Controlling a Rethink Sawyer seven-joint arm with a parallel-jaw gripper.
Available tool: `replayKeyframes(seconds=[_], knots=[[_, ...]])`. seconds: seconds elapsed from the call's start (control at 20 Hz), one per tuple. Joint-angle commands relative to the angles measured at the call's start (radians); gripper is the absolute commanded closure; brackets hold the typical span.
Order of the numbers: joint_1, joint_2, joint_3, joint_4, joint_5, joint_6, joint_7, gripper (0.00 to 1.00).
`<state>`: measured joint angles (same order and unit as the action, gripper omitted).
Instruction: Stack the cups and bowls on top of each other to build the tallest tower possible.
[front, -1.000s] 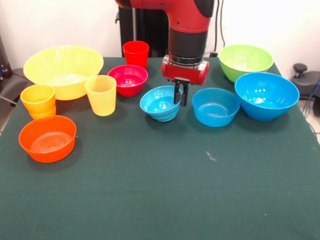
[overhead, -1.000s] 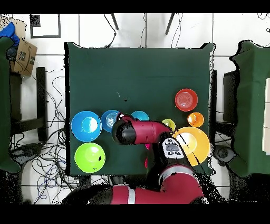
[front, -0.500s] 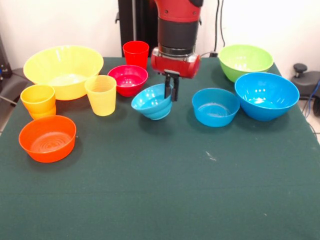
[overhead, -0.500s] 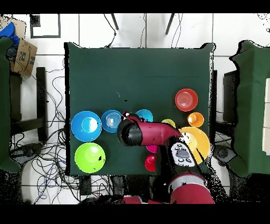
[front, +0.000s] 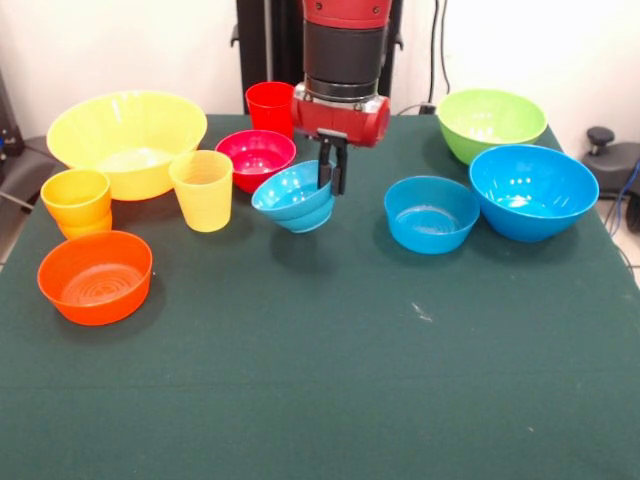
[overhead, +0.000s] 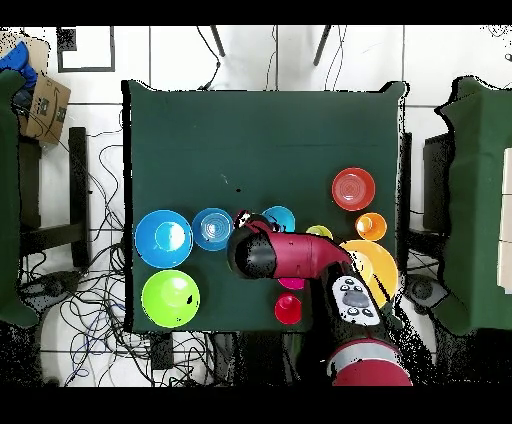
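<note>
My gripper (front: 330, 176) is shut on the rim of a small light-blue bowl (front: 293, 198) and holds it tilted, just above the table, in front of the magenta bowl (front: 256, 158). In the overhead view the arm (overhead: 255, 252) covers the gripper, and the held bowl (overhead: 280, 217) shows beside it. A second small blue bowl (front: 431, 213), the large blue bowl (front: 533, 190) and the lime green bowl (front: 491, 123) stand to the right. The red cup (front: 271, 107), yellow cup (front: 202, 190), orange-yellow cup (front: 76, 200), large yellow-orange bowl (front: 127, 140) and shallow orange bowl (front: 95, 277) stand to the left. No tower shows.
The dark green table (front: 330, 380) stretches bare towards the camera in the front view. In the overhead view, cables lie on the floor around the table (overhead: 265, 140), and a cardboard box (overhead: 42, 108) sits at the upper left.
My gripper has risen and moved to the picture's left in the front view, carrying the light-blue bowl off the table towards the magenta bowl. The bowl now hangs tilted.
</note>
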<state>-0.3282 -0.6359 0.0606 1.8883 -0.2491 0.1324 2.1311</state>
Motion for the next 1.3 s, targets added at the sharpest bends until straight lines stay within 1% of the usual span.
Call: replayKeyframes(seconds=[0.05,0.4,0.7,0.85,1.05,1.3], knots=[[0.015,0.090,0.060,-0.074,-0.029,-0.018,0.042,1.00],[0.000,0.161,0.089,-0.181,-0.020,0.024,0.005,1.00],[-0.005,0.215,0.105,-0.259,-0.022,0.038,-0.012,1.00],[-0.015,0.224,0.117,-0.294,-0.025,0.064,-0.030,1.00],[-0.030,0.233,0.138,-0.342,-0.024,0.127,-0.065,1.00],[-0.026,0.226,0.151,-0.393,-0.018,0.203,-0.083,1.00]])
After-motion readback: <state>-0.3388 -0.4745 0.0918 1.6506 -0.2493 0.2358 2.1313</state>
